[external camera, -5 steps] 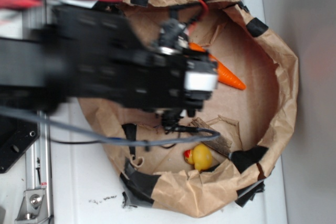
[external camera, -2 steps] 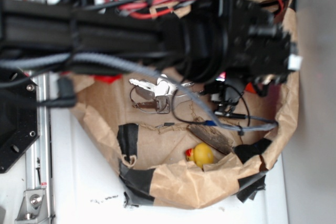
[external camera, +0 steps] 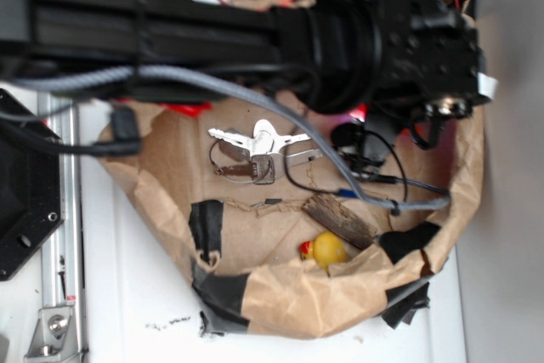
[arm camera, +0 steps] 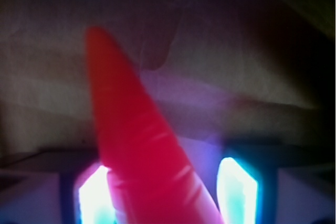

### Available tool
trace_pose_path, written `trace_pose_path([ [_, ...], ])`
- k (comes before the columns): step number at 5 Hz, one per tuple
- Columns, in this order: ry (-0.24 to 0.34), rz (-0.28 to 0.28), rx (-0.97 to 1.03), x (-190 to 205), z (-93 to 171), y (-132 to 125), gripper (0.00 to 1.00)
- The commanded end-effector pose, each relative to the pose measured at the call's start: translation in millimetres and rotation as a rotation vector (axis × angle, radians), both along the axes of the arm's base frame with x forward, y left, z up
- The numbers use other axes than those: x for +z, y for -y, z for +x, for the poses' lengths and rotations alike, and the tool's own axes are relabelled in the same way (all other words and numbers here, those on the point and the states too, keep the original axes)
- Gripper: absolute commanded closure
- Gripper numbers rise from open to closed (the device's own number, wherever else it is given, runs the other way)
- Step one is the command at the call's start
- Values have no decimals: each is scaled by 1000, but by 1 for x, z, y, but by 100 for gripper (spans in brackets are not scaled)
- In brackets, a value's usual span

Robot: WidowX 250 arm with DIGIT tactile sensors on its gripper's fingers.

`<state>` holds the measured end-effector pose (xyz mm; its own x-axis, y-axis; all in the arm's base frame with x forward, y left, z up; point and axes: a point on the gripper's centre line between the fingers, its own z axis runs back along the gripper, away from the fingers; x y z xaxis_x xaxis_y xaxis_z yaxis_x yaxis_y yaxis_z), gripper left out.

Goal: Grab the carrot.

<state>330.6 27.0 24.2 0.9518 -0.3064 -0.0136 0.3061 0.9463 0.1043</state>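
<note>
The gripper [arm camera: 167,192] shows in the wrist view as two glowing pads, one at lower left [arm camera: 93,195] and one at lower right [arm camera: 237,187], standing apart with a clear gap between them. You see the carrot [arm camera: 142,150] lying in that gap, its thick part low in the frame close against the left pad and its tapered tip pointing up and to the left, away from the wrist. Whether the left pad touches it cannot be told; the right pad stands clear of it. The carrot's long axis therefore runs roughly along the gripper's reach, slightly skewed toward the left pad, and not across the jaws.

Treat the grasp as not yet made: the jaws bracket the carrot but are not closed on it. A closing move would likely catch the thick part; watch for the glossy taper sliding out forward.

In the exterior view the carrot is hidden beneath the black arm [external camera: 212,31] and wrist housing [external camera: 408,40] at the upper right of the brown paper enclosure [external camera: 289,295]. Well apart from that spot lie the key bunch [external camera: 255,152] near the middle, and the yellow duck [external camera: 327,250] by the near wall, beside a dark wooden scrap [external camera: 340,218]
</note>
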Motion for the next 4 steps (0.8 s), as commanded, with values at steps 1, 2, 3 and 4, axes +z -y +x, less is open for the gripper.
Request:
trace_pose_path([
  [1, 73, 46, -81, 102, -36, 11, 100],
  [2, 84, 114, -59, 133, -46, 25, 100],
  [3, 82, 29, 94, 139, -51, 30, 100],
  [4, 58, -8, 280, 133, -57, 37, 100],
])
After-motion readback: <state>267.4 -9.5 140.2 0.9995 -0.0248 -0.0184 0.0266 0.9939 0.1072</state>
